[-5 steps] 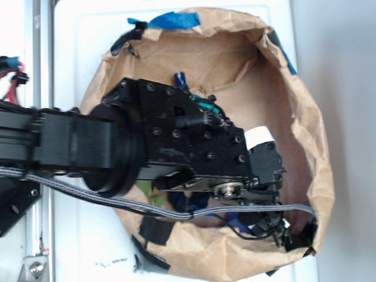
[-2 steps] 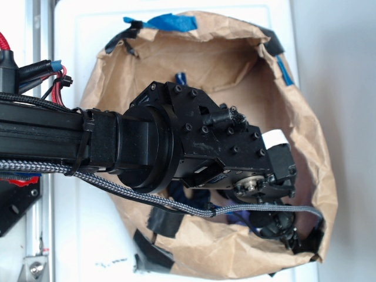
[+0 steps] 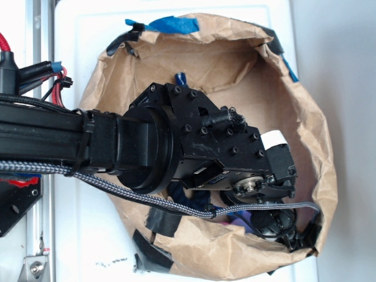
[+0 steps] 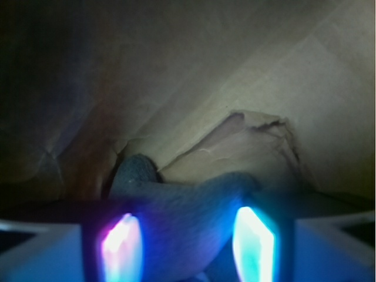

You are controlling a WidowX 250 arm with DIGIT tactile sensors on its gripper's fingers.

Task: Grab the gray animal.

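Observation:
In the wrist view the gray animal (image 4: 176,200), a slate-gray plush with a rounded flap sticking up at the left, lies across the floor of the paper bag. My gripper (image 4: 187,235) straddles it: the left finger (image 4: 120,247) touches the plush, and a dark gap separates the plush from the right finger (image 4: 254,241). The jaws are about half open, closing. In the exterior view the gripper (image 3: 281,228) is low in the bag's bottom-right corner, and the arm hides the animal.
The crumpled brown paper bag (image 3: 317,135) surrounds the gripper, and its wall (image 4: 235,88) rises close ahead. A navy rope end (image 3: 179,78) pokes out behind the arm. Blue tape (image 3: 173,24) and black tape (image 3: 155,255) patch the rim. A braided cable (image 3: 176,208) hangs under the arm.
Over the last second the arm shifted a little to the right, the gripper staying in the bag's lower-right corner. Since 0.4 s ago it has only shifted slightly.

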